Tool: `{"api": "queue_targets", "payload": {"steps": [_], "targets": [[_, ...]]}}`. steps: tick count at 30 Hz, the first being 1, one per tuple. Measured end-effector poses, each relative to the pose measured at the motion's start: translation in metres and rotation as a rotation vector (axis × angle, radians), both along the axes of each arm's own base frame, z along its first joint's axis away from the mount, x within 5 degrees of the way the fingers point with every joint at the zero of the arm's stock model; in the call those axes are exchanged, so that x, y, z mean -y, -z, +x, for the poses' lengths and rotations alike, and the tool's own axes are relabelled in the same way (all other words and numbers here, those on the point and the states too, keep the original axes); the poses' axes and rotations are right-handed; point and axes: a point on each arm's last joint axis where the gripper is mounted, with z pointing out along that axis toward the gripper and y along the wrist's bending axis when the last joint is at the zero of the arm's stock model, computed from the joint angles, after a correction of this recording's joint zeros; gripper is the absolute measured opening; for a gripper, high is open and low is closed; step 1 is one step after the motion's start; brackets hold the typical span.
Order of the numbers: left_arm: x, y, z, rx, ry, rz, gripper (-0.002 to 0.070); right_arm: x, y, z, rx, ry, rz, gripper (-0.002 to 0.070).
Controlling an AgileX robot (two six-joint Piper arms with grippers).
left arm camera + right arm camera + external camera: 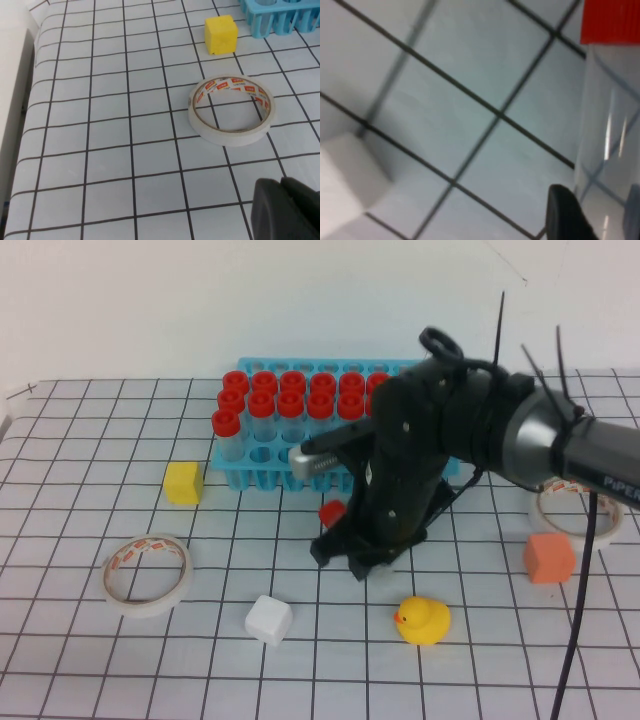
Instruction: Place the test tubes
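Farthest from the blue rack [250,478], toward the robot, a white cube [268,620] and a yellow duck [422,621] sit on the gridded worktop [80,440]. The left tool [285,212] hangs over the worktop to the rack's near left, its fingers together and empty. A tape roll [147,573] lies between it and the rack. An orange cube [549,558] sits to the rack's near right.

The right tool [345,555] is down at the worktop just in front of the rack, over a test tube [332,512] whose red cap shows beside it. I cannot tell whether it is clamped on the tube.

A yellow cube [183,483] sits just left of the rack's front. Red-capped tubes [290,390] stand upright in the rack. A second tape roll [575,510] lies to its right.
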Motion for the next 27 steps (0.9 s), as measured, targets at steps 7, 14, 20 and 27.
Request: {"api": "queue_targets", "payload": {"steps": [7,14,20,27], "targets": [[0.0,0.0,0.0,0.002,0.0,0.0,-0.0001,-0.012,-0.055,-0.016,0.163,-0.071,0.095,0.0235],[0.0,-0.001,0.0,0.008,-0.001,-0.001,-0.0002,-0.016,-0.126,-0.055,0.529,-0.179,0.058,0.0235],[-0.001,-0.009,0.004,0.107,-0.013,-0.008,-0.0002,-0.009,-0.132,-0.091,0.728,-0.125,0.101,0.0235],[0.0,-0.024,0.007,0.258,-0.038,-0.119,-0.0002,-0.001,-0.098,-0.125,0.783,-0.244,0.306,0.0235]]}}
